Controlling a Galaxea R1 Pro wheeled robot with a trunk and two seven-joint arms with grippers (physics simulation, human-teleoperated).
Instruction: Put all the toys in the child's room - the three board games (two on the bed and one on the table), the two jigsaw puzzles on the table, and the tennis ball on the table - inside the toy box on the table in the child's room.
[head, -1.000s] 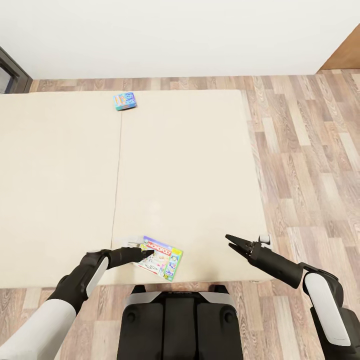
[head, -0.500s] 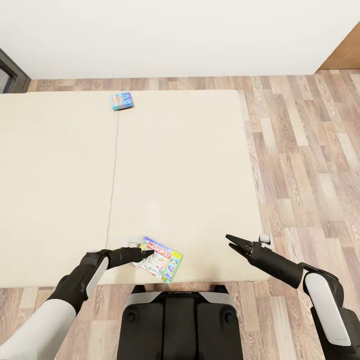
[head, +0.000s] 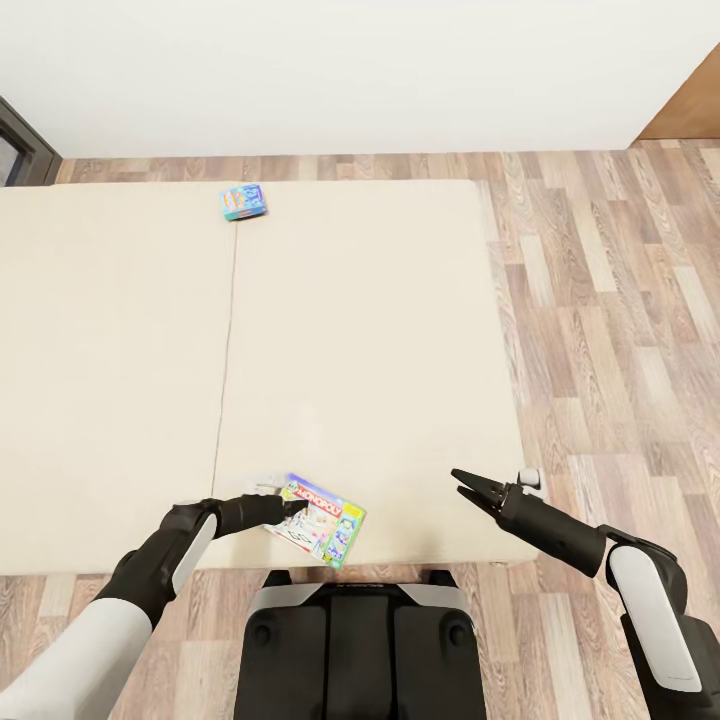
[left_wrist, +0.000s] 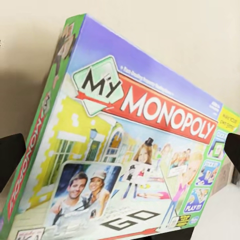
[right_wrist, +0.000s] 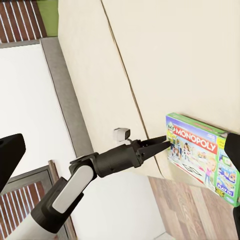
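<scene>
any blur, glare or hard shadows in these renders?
Head view: sharp, flat even light, barely any shadow on the bed. Left wrist view: Monopoly box crisp but steeply foreshortened, white washout in a corner. Right wrist view: sharp, left hand clearly outlined.

Monopoly box (left_wrist: 135, 145) green-sided, red banner | bed (head: 380, 330) cream | far box (head: 243, 201) seemingly light-blue

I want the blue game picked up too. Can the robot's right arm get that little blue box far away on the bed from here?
Probably not from here. The light-blue box lies at the bed's far edge, while the right tool hovers open near the near edge. Nothing blocks it; it just looks too far.
</scene>
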